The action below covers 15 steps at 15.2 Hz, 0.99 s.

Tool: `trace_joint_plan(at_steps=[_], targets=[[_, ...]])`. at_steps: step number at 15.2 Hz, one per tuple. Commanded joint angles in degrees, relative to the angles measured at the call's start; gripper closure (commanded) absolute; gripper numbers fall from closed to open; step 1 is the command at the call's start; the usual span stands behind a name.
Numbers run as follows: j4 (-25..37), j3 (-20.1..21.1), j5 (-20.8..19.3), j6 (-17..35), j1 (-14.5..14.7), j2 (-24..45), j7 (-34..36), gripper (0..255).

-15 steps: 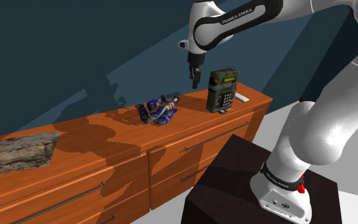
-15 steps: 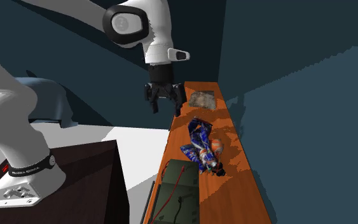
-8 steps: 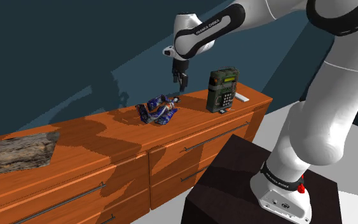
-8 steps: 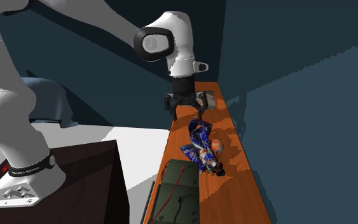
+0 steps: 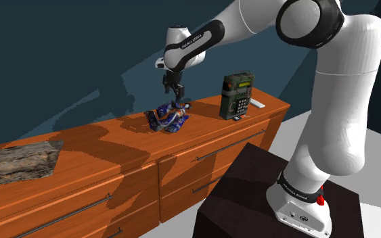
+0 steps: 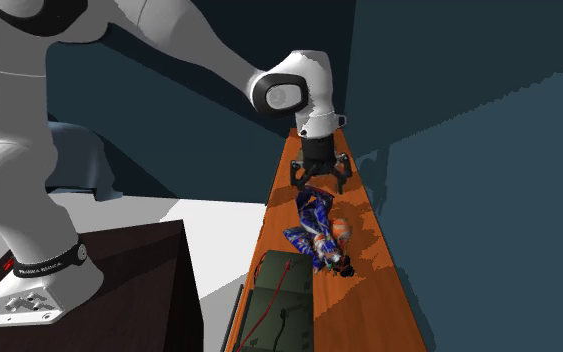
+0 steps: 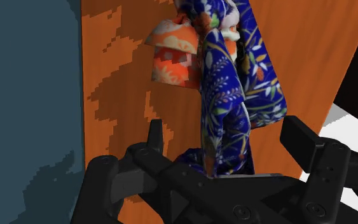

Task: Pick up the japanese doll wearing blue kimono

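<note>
The doll [image 5: 169, 118] in a blue flowered kimono lies flat on the orange wooden dresser top [image 5: 101, 145]. An orange sash [image 7: 173, 58] shows at its back. My black gripper [image 5: 174, 93] hangs open just above the doll's lower end, not touching it. Seen from the second exterior view, the gripper [image 6: 318, 186] points down over the end of the doll [image 6: 319, 230] farthest from the camera. In the wrist view the doll [image 7: 229, 95] lies ahead of the gripper [image 7: 225, 141], its hem between the spread fingers [image 7: 154, 137].
A green handset-like device [image 5: 237, 95] stands upright on the dresser toward the shoulder view's right, near the doll [image 6: 279, 300]. A flat stone slab [image 5: 16, 163] lies at the far left. A dark blue wall runs behind the dresser. My stand [image 5: 277, 203] sits in front.
The arm has swung from near the green device toward the shoulder view's left and dropped lower. The gripper now hovers over the doll, which has not moved.
</note>
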Motion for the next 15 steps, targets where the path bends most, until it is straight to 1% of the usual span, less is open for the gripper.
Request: trace_joint_plan(at_steps=[1,7,9,10,15], targets=[[0.86,0.75,0.52,1.26,-0.08,1.94,-1.89,0],[-0.53,1.05,1.09,5.11,-0.34,4.44,-2.07,0],[-0.65,1.08,1.14,5.48,-0.36,4.69,-2.09,0],[-0.60,1.06,1.16,5.44,-0.42,4.69,-2.17,255],[-0.58,1.06,1.17,5.44,-0.43,4.71,-2.18,255]])
